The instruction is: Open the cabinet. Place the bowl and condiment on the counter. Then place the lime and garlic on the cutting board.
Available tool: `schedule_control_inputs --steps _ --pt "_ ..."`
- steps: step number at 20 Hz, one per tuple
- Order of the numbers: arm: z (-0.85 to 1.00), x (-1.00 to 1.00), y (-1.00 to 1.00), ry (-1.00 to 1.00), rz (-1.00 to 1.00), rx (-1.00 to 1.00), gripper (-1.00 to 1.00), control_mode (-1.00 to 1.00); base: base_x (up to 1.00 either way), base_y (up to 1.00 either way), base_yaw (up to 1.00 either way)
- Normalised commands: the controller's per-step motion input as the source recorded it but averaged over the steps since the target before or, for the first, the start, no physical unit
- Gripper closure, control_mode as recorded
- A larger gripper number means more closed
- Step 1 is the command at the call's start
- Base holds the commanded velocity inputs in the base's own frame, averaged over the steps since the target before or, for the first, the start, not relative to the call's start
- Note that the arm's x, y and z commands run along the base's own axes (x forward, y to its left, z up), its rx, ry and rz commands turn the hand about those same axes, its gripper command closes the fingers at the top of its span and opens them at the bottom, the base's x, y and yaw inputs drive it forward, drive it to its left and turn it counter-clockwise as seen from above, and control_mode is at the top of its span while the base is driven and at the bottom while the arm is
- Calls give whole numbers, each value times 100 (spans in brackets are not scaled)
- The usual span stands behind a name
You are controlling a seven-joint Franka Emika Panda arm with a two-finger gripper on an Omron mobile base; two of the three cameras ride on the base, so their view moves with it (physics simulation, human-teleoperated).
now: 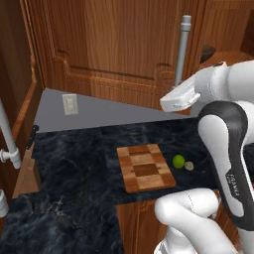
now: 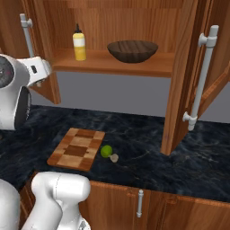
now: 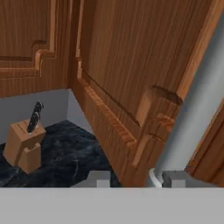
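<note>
The cabinet (image 2: 112,65) stands open, both doors swung out. On its shelf the yellow condiment (image 2: 79,42) stands left of the dark brown bowl (image 2: 132,50). Down on the counter (image 1: 74,163) lies the checkered cutting board (image 1: 145,168), with the lime (image 1: 178,160) and the garlic (image 1: 189,165) just off its right edge. My gripper (image 3: 135,178) is at the lower end of the left door's grey handle (image 1: 182,49). Its fingertips (image 3: 98,178) stand a small way apart, and the bar (image 3: 192,118) runs past the right one. Whether they pinch it does not show.
A wooden knife block (image 3: 24,146) stands on the counter by the left wall. The right door with its own bar handle (image 2: 202,76) juts out over the counter. A wall socket (image 1: 70,103) sits on the grey backsplash.
</note>
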Motion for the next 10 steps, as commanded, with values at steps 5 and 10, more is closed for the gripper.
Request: schedule_control_inputs --steps 5,10 --pt "10 -90 6 -7 0 10 -100 -100 0 0 0" --pt "36 -97 -67 0 0 40 -100 -100 0 0 0"
